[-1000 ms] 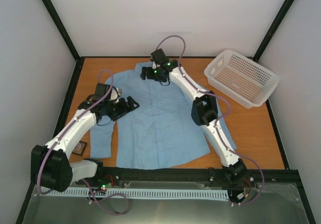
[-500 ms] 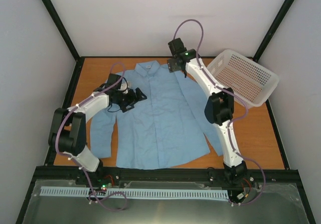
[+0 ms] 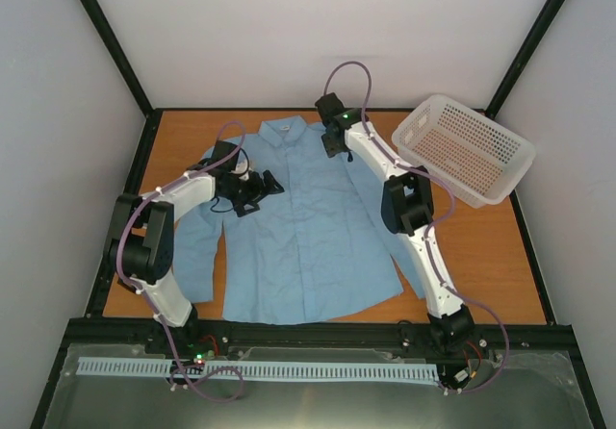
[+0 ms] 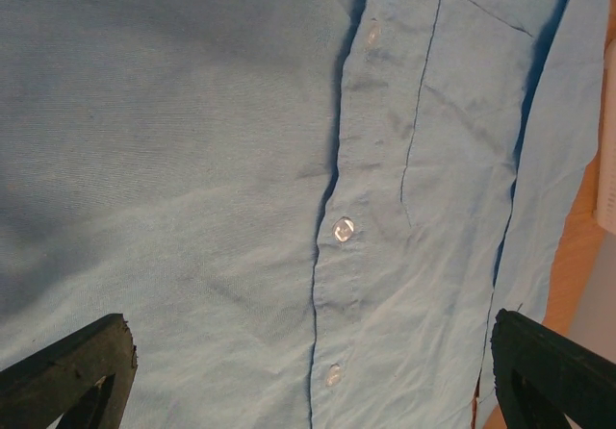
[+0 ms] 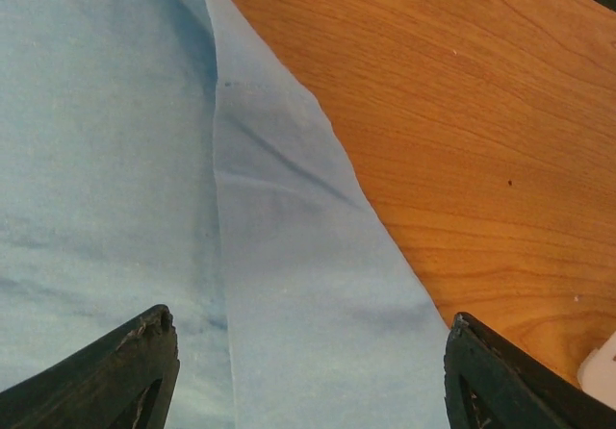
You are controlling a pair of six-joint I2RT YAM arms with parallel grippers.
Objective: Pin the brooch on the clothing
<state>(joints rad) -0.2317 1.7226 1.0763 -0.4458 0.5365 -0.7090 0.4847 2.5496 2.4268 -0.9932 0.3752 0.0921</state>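
Moved: the right gripper has shifted off the collar of the shirt to the shoulder on its own side. The left gripper has edged further in over the shirt's chest, and its arm has folded back.
Right jaws: spread apart, nothing between them. Below them the shirt's edge lies on bare wood.
Left jaws: spread wide, nothing held, poised above the shirt's front.
Under the left jaws: a row of buttons down the placket, with the chest pocket just beside it.
Shirt: laid flat, front up and buttoned, collar at the far end, sleeves down its sides.
Brooch: cannot be made out in any view.
Basket: white, perforated, tilted, off to the right of the shirt's shoulder.
Table: orange wood showing around the shirt.
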